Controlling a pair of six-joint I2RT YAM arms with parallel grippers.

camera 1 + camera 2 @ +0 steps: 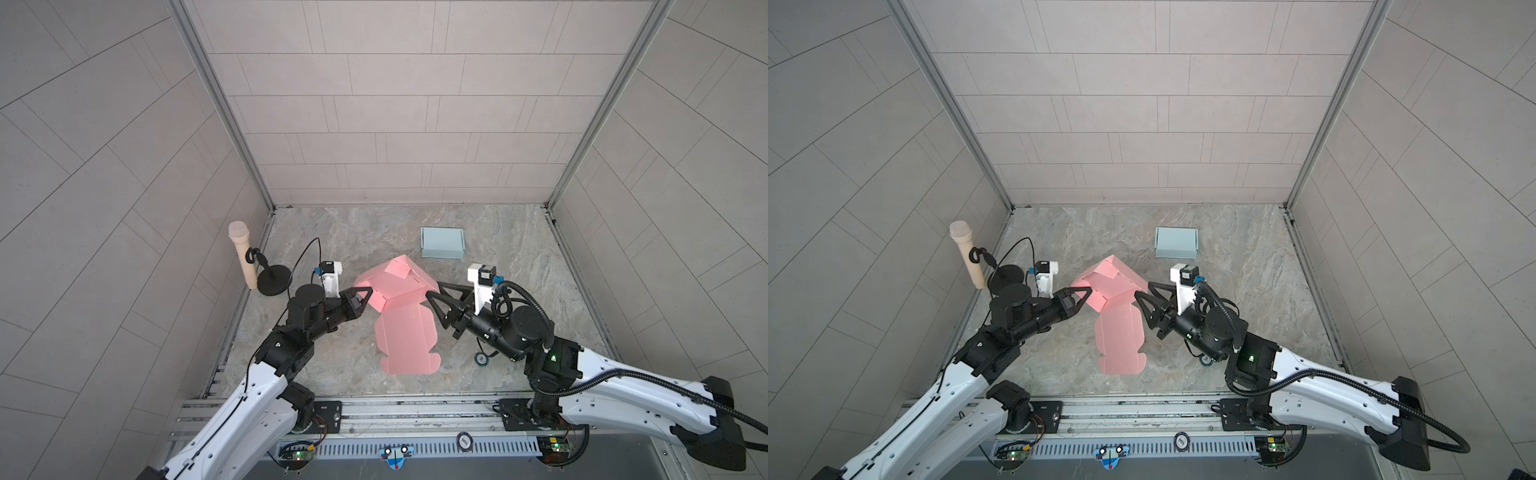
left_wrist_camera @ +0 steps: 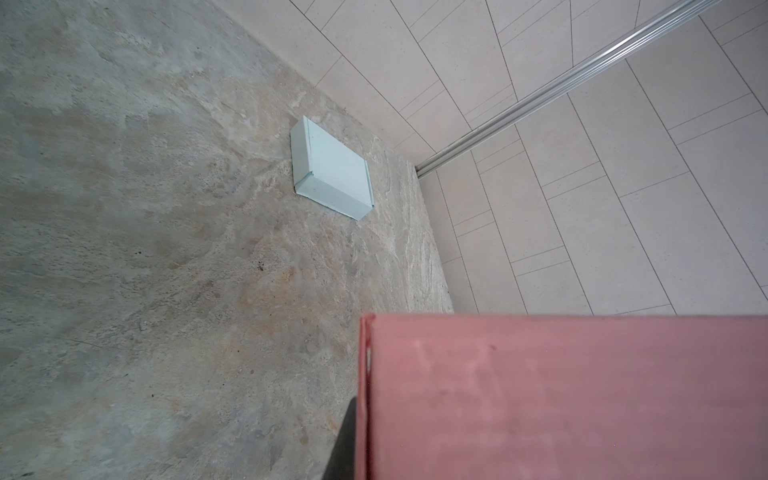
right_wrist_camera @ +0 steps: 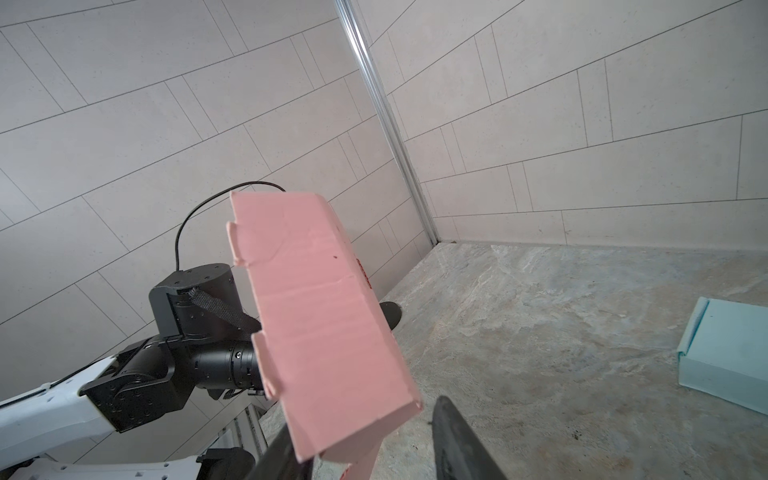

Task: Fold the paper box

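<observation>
The pink paper box [image 1: 399, 286] [image 1: 1113, 282] is half folded mid-table: its walls are raised at the far end and its flat lid panel [image 1: 405, 340] lies toward the front. My left gripper [image 1: 368, 293] [image 1: 1088, 291] is shut on the box's left wall. The left wrist view shows that pink wall [image 2: 561, 395] close up, with one dark finger [image 2: 343, 449] against its edge. My right gripper [image 1: 434, 289] [image 1: 1143, 289] is open at the box's right side. In the right wrist view a corner of a pink panel [image 3: 320, 311] sits between the spread fingers [image 3: 457, 440], with a gap beside it.
A folded light-blue box [image 1: 442, 243] [image 1: 1176, 243] [image 2: 332, 166] [image 3: 727, 357] sits behind and to the right. A beige microphone [image 1: 243, 253] on a black stand [image 1: 272, 278] stands by the left wall. A small ring [image 1: 482, 358] lies under the right arm.
</observation>
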